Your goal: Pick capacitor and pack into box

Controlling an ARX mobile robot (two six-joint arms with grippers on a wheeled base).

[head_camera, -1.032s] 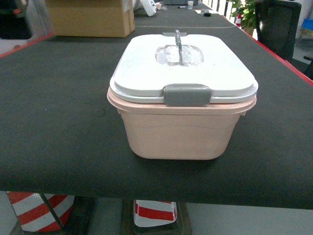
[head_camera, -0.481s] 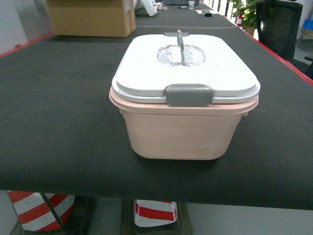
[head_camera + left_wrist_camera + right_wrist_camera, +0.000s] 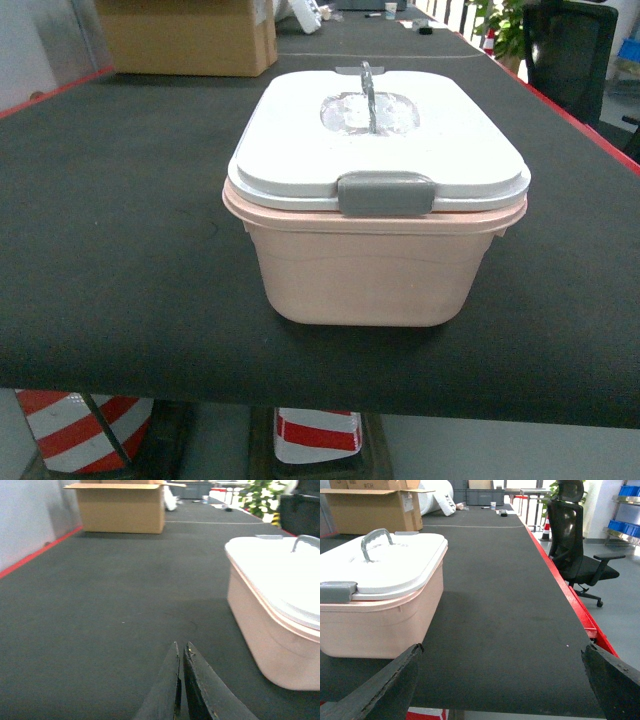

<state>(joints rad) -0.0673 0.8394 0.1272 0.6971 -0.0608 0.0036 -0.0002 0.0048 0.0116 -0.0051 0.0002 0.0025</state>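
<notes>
The pale pink box (image 3: pixel 370 270) stands near the front edge of the dark table, closed by its white lid (image 3: pixel 380 135) with a grey handle (image 3: pixel 366 90) and a grey clasp (image 3: pixel 385 193). No capacitor shows in any view. Neither gripper appears in the head view. In the left wrist view my left gripper (image 3: pixel 181 647) is shut with nothing in it, low over the mat, left of the box (image 3: pixel 270 625). In the right wrist view my right gripper (image 3: pixel 502 650) is wide open and empty, to the right of the box (image 3: pixel 380 620).
A brown cardboard carton (image 3: pixel 185 35) stands at the table's far left. The table has red edges (image 3: pixel 570 595). A black office chair (image 3: pixel 575 545) and a potted plant (image 3: pixel 505 25) are off to the right. Red-and-white striped posts (image 3: pixel 70 430) stand under the table.
The head view has shifted very slightly, so the box sits a few pixels further right than a second ago. My left gripper has moved lower and shut; nothing else has moved.
</notes>
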